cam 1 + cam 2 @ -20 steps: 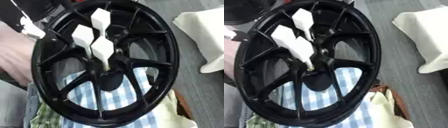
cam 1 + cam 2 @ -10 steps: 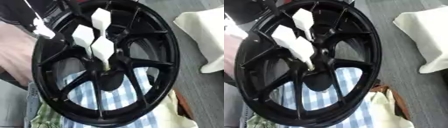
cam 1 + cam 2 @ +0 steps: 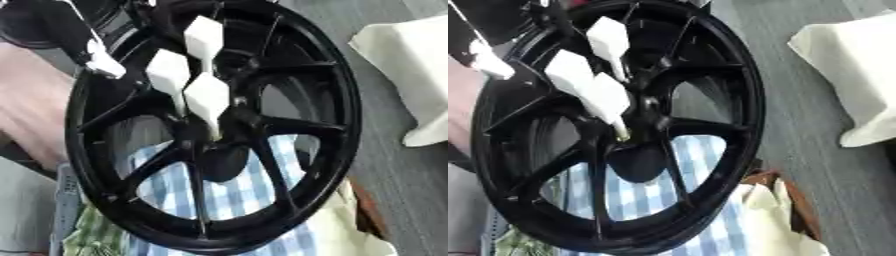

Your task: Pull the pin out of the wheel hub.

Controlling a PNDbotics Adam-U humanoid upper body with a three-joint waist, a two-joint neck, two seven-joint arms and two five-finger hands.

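Observation:
A black spoked wheel (image 3: 341, 130) stands tilted and fills both views. At its hub (image 3: 219, 162) stand three white blocks. No hand is shut on the pin (image 3: 621, 131), whose lower end points at the hub's centre. I cannot tell whether the pin's tip is still inside the hub. A white-tipped part of my left hand (image 3: 105, 64) rests on the wheel's upper left rim; the rest of that hand merges with the dark shapes behind it.
A blue and white checked cloth (image 3: 236, 200) lies under the wheel. A cream cloth (image 3: 411, 65) sits on the grey surface at the right. Another cream piece with a brown edge (image 3: 776, 210) is at the lower right. A pinkish blur (image 3: 35, 115) fills the left edge.
The white tip at the upper left rim has slid a little right and down along the rim. The white blocks at the hub and the pin have hardly moved.

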